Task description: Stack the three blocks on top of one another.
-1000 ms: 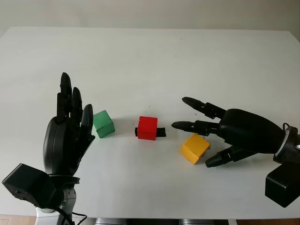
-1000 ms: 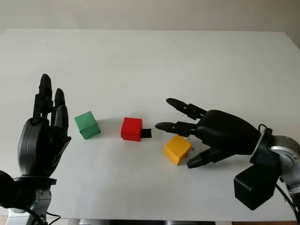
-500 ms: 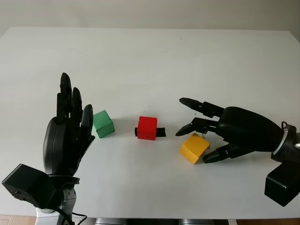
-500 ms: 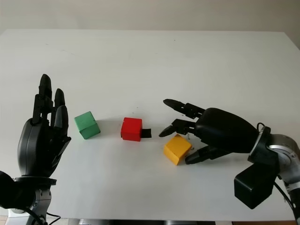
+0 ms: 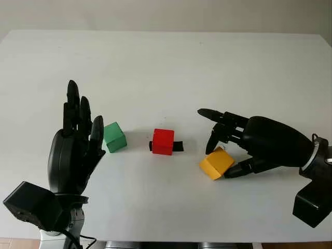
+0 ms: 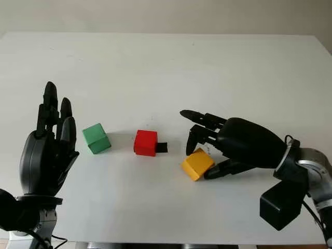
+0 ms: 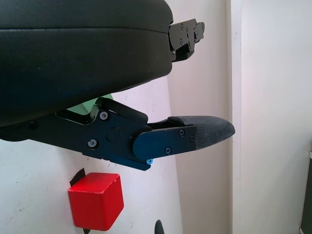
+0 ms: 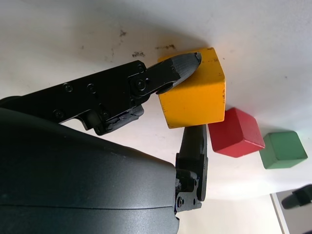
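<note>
Three blocks sit in a row on the white table [image 5: 166, 67]: green block [image 5: 114, 137] on the left, red block [image 5: 163, 141] in the middle, yellow block [image 5: 215, 164] on the right, turned at an angle. My right hand [image 5: 220, 156] is over the yellow block [image 8: 195, 100], with curled fingers pressing its far side and the thumb on its near right edge. The red block [image 8: 236, 132] and green block [image 8: 282, 149] lie beyond it. My left hand [image 5: 83, 111] stands upright and open just left of the green block, holding nothing.
A small black strip [image 5: 178, 146] lies on the table against the red block's right side. The table's far half and right side are bare white surface. The red block [image 7: 95, 200] also lies past my left hand's thumb.
My right hand's fingers have curled down from stretched out and closed onto the yellow block, which has tilted slightly. The left hand, green block and red block have not moved.
</note>
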Motion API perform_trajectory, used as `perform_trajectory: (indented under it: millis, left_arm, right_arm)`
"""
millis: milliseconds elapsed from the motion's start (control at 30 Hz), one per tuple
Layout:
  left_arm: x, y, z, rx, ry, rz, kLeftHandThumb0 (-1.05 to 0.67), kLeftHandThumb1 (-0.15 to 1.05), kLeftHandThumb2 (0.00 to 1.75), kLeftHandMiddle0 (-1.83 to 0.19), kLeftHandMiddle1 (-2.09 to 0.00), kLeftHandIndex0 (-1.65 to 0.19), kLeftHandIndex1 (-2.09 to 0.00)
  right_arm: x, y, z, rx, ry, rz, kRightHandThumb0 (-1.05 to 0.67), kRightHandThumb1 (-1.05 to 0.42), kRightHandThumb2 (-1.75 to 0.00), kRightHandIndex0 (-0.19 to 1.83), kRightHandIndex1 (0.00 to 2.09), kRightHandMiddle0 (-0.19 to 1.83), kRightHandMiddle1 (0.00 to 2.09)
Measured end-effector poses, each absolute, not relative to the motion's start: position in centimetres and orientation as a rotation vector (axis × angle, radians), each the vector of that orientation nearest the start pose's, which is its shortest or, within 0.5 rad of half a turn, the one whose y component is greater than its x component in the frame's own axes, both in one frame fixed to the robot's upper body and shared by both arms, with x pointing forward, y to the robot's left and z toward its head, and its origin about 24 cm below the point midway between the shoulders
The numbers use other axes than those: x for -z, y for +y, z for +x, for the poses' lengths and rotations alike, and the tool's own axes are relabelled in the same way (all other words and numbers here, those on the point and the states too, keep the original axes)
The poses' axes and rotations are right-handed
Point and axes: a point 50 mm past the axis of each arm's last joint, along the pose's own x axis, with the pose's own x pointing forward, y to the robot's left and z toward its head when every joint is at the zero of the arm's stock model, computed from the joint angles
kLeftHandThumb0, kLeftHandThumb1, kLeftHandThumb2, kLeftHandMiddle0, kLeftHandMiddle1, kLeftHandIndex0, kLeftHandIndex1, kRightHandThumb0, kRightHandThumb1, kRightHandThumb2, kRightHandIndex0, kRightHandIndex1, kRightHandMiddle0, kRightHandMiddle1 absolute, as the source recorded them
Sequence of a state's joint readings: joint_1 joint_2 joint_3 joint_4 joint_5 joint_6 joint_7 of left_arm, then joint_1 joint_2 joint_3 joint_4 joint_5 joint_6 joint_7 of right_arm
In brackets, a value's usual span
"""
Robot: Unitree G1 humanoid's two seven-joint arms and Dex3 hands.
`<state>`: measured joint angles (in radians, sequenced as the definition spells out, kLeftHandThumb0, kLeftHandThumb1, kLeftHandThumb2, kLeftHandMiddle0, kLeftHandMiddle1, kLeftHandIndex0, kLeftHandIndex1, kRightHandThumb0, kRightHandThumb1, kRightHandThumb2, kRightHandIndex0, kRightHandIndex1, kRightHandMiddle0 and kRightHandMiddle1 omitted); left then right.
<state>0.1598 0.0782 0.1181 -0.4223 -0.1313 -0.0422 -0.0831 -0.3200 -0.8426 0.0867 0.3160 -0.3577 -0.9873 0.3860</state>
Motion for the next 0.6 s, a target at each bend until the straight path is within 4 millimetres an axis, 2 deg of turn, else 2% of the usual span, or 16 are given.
perform_trajectory:
  millis: [333, 467, 600]
  left_arm:
    - [-11.3, 18.7, 21.5, -0.021, -0.326, 0.01, -0.65, 1.05, 0.53, 0.18, -0.05, 0.19, -0.05]
    - [-11.3, 18.7, 21.5, -0.024, -0.325, 0.014, -0.65, 1.05, 0.53, 0.18, -0.05, 0.19, -0.04]
    - [-11.3, 18.7, 21.5, -0.025, -0.327, 0.02, -0.65, 1.05, 0.53, 0.18, -0.05, 0.19, -0.04]
  right_arm:
    - [-15.1, -22.3, 27.3, -0.794, -0.624, -1.326, -0.42, -1.02, -0.06, 0.08, 0.07, 0.07, 1.57]
    - [-16.8, -21.7, 28.2, -0.799, -0.608, -1.334, -0.41, -1.04, -0.06, 0.1, 0.07, 0.09, 1.59]
    - [-19.8, -20.6, 29.6, -0.827, -0.608, -1.308, -0.36, -1.03, -0.05, 0.13, 0.08, 0.12, 1.59]
